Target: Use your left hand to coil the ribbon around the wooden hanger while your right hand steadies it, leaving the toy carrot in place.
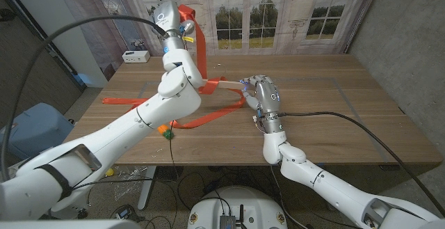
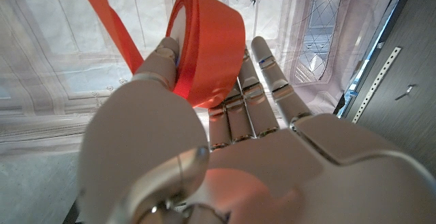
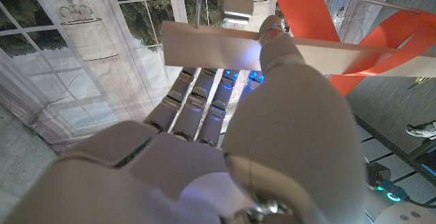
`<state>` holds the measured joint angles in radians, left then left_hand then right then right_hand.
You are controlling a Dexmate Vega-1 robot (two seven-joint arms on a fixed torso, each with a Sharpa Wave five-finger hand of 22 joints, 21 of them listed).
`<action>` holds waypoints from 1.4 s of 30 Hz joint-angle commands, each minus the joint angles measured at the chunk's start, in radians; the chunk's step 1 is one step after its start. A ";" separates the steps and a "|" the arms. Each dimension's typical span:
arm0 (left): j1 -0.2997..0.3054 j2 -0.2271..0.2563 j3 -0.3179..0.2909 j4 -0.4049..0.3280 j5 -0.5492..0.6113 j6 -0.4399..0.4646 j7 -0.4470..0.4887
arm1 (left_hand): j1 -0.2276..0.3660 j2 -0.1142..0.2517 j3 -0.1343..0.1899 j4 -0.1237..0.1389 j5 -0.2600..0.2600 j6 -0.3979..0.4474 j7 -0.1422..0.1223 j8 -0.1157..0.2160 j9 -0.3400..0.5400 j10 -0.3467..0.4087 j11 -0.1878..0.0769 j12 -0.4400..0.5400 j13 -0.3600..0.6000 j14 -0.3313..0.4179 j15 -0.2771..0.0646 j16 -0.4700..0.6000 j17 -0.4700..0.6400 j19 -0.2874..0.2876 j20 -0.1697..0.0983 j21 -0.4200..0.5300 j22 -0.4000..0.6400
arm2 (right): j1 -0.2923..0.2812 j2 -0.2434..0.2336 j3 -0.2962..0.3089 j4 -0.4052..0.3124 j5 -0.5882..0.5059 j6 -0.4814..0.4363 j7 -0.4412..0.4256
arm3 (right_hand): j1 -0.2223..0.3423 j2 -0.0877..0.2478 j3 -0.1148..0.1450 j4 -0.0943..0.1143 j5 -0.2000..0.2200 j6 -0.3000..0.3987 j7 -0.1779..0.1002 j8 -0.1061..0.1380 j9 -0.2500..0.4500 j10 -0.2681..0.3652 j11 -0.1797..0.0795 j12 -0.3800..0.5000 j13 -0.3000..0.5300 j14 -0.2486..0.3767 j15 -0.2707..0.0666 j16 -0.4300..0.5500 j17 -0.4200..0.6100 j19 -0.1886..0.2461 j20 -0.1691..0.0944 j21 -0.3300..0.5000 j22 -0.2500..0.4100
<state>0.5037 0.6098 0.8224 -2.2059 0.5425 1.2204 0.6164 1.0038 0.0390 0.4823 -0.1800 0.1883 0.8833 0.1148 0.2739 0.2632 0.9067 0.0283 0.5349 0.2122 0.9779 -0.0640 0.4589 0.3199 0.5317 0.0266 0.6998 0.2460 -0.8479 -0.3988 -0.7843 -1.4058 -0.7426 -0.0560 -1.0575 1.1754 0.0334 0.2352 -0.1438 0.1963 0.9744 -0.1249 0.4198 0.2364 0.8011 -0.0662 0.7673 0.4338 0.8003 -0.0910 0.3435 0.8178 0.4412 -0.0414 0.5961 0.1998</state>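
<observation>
My left hand [image 1: 174,27] is raised above the table's back left and grips an orange ribbon roll [image 1: 189,13], with fingers around the roll [image 2: 204,43]. A ribbon strand [image 1: 202,51] runs down from it to the pale wooden hanger [image 1: 226,83]. My right hand [image 1: 266,98] holds the hanger's right end above the table; its thumb presses on the bar [image 3: 225,47], with ribbon [image 3: 381,40] crossing beyond it. Loose ribbon [image 1: 215,115] loops on the table under the hanger. The toy carrot [image 1: 165,130] lies near the front edge, partly under my left arm.
A ribbon tail [image 1: 118,100] trails over the wooden table [image 1: 348,104] to the left. A small white box [image 1: 135,56] sits at the back left corner. A blue chair [image 1: 31,128] stands off the table's left side. Curtains hang behind.
</observation>
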 commanded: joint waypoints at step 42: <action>0.498 -0.064 -0.296 -0.263 0.005 -0.510 -0.195 | 0.101 0.122 0.030 0.023 0.004 0.097 -0.064 -0.006 0.004 0.152 -0.161 0.002 0.174 0.093 -0.134 -0.001 0.007 -0.016 -0.005 0.035 -0.005 | -0.061 0.265 0.382 0.091 -0.066 0.024 -0.059 | 0.098 0.110 -0.008 0.006 0.005 0.029 0.010 0.008 0.026 0.056 -0.048 0.006 0.003 0.017 -0.136 -0.017 0.015 -0.014 0.000 0.031 0.001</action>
<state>0.8479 0.5780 0.6780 -2.4427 0.8039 0.8984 0.4416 0.9988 0.0441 0.4808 -0.1785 0.1856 0.8834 0.1148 0.2648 0.2629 0.9014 0.0230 0.5352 0.2122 0.9796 -0.0626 0.4528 0.3224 0.5191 0.0213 0.7287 0.2414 -0.7783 -0.2649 -0.6798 -1.2497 -0.6635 -0.0977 -1.1102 1.1755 0.0335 0.2270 -0.1440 0.1963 0.9744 -0.1250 0.4183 0.2364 0.8011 -0.0663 0.7670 0.4340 0.8076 -0.0945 0.3288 0.8270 0.4339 -0.0408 0.6193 0.2000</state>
